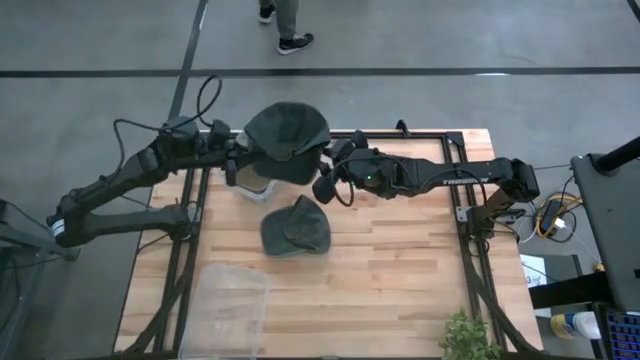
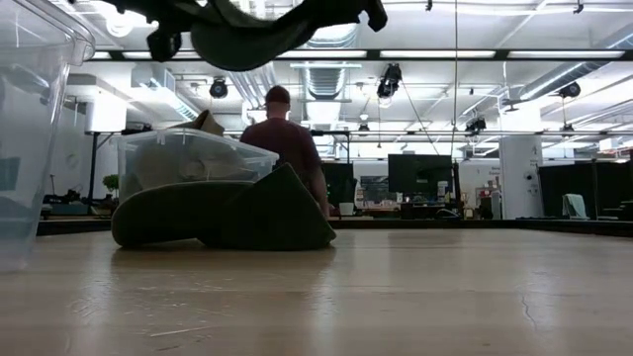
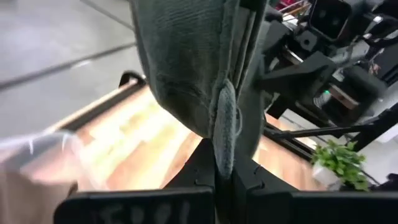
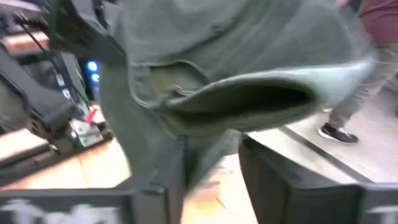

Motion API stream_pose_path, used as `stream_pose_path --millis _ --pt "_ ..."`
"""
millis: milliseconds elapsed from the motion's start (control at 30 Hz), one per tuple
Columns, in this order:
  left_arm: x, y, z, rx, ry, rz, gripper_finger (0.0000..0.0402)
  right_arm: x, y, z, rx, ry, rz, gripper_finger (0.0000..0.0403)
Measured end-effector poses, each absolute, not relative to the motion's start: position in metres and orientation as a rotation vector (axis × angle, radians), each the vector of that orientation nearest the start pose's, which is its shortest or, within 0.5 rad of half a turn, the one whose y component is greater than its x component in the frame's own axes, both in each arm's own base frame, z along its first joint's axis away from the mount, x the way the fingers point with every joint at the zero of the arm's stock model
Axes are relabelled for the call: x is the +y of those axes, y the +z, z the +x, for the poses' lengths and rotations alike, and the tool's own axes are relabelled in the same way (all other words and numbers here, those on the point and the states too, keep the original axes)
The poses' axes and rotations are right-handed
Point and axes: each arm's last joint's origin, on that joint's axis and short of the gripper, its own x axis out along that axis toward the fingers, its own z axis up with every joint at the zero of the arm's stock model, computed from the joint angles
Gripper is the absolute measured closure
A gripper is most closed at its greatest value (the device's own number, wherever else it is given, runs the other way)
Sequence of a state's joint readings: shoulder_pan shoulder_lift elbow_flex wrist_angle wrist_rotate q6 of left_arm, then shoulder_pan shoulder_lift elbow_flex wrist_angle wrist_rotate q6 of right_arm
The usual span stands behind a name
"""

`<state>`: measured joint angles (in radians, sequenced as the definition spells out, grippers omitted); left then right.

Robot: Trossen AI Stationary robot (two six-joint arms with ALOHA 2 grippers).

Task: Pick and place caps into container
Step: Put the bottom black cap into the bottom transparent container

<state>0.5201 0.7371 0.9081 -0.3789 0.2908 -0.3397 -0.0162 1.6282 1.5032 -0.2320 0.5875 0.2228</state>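
Observation:
A dark olive cap hangs in the air between my two grippers over the table's far edge. It shows at the top of the low view. My left gripper is shut on its left side and my right gripper is opening at its right side. A small clear container stands under the cap. A second dark olive cap lies on its crown and brim at the middle of the table and also shows in the low view. My left gripper pinches a folded, seamed edge of the cap between its two fingers, coming level from the table's left. The cap is lifted clear of the table and spreads away from the fingers toward the other arm. My right gripper is letting go of cloth on the cap's right side, below the curved brim, coming level from the table's right. The cloth runs down between the fingers and hides the place of contact. The cap is clear of the table.
A large clear plastic bin stands at the near left corner and fills the left edge of the low view. A potted plant is at the near right. A person is beyond the table's far edge.

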Motion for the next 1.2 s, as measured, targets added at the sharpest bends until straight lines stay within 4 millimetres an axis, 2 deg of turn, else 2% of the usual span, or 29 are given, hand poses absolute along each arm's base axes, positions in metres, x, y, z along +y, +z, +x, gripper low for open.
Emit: stream_pose_path --millis 233,433,667,800,1200 --pt "0.049 0.362 0.105 0.183 0.252 -0.547 0.0397 -0.026 0.355 0.364 0.411 -0.729 -0.035 0.0159" --pt "0.035 0.361 0.078 0.160 0.271 -0.631 0.0397 -0.028 0.350 0.356 0.506 -0.818 -0.109 0.0120" --pt "0.022 0.360 0.055 0.130 0.300 -0.657 0.0397 -0.028 0.347 0.352 0.550 -0.819 -0.122 0.0108" --pt "0.019 0.351 0.049 0.192 0.320 -0.699 0.0397 -0.028 0.348 0.351 0.550 -0.815 -0.130 0.0112" --pt "0.012 0.348 0.037 0.179 0.322 -0.689 0.0397 -0.028 0.352 0.349 0.537 -0.817 -0.121 0.0110"
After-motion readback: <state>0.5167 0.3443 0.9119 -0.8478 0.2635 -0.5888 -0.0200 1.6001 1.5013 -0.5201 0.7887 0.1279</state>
